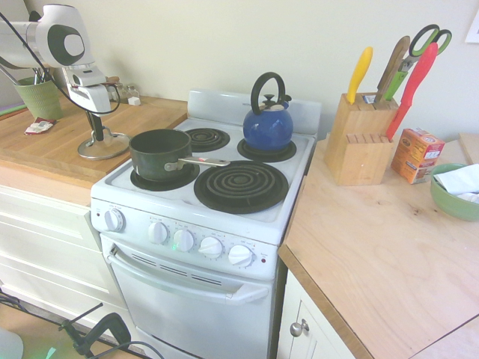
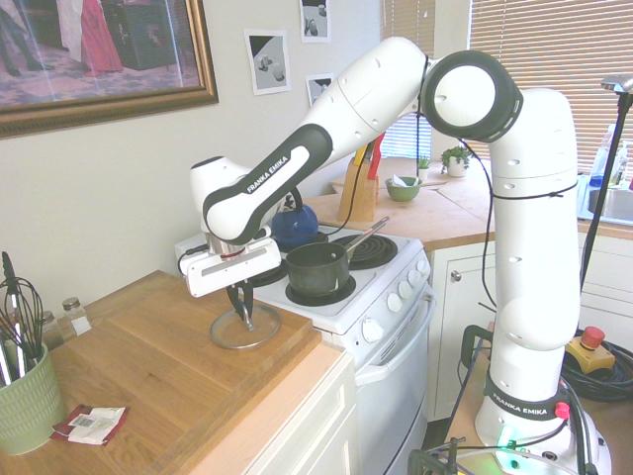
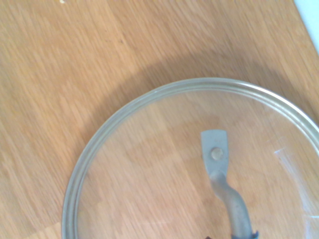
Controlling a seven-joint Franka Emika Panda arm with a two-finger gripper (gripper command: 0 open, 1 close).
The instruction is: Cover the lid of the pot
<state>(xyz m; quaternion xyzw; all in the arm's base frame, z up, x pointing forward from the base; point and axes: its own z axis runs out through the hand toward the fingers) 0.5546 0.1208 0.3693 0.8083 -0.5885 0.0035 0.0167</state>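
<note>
Jaws [image 2: 243, 315] were down on the round clear glass lid with a silver metal rim [image 2: 244, 332], which lay flat on the wooden butcher-block surface [image 2: 148, 376] directly beneath them. Fingers sat at the lid's centre handle; looked closed on it, but I could not tell for sure from either outside view. Wrist view showed the lid's rim [image 3: 149, 97] and a bent metal handle bracket [image 3: 219, 169] riveted to the glass, wood grain visible through it.

The dark green-black round saucepan with a long straight silver handle [image 1: 160, 153] sat uncovered on the front coil burner of the white electric stove [image 1: 202, 224], just beside the jaws on the stove side, apart from the lid. Blue kettle with a black loop handle [image 1: 267, 127] was on the rear burner, beyond the saucepan. Green ribbed utensil cup [image 2: 22, 401] and a small red-and-white packet [image 2: 91, 423] sat on the same surface, well apart from the jaws on the side away from the stove.
</note>
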